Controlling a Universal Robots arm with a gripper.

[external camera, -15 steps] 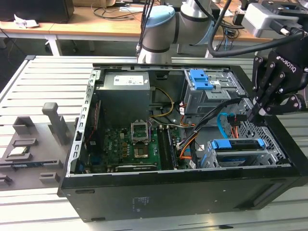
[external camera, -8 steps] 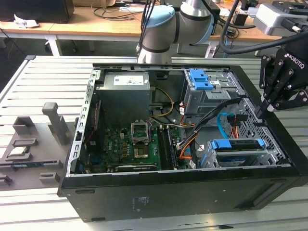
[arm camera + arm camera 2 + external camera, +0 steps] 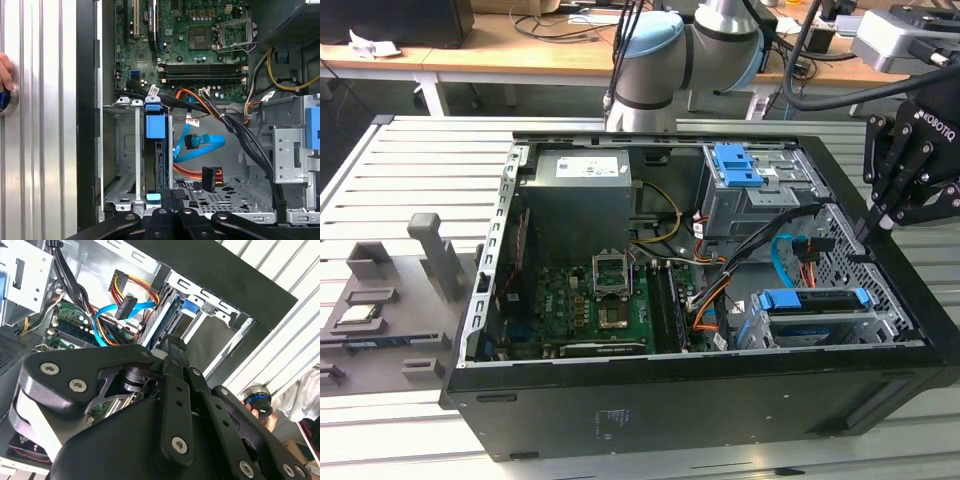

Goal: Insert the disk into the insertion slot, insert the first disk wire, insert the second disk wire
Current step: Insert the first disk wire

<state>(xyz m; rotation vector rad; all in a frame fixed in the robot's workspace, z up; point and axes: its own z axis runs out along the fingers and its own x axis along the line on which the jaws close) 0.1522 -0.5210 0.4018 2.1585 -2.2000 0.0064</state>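
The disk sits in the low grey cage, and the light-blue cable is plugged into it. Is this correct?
Not quite. The disk does sit in the cage, but the light-blue cable is not plugged in: in the first wrist view its plug hangs free, apart from the disk.

Counted in the exterior view: one open computer case (image 3: 670, 410). Inside, one disk (image 3: 815, 298) in one insertion slot (image 3: 820, 327) at four o'clock; one taller cage (image 3: 745, 215) with one blue latch (image 3: 737, 165) at one o'clock; one power supply (image 3: 575, 195) at eleven; one motherboard (image 3: 580, 300) at seven. Between the cages, one first disk wire (image 3: 807, 268) and one second disk wire (image 3: 778, 262). One gripper (image 3: 868, 228) at three o'clock. In the first wrist view, one hand (image 3: 4, 70).
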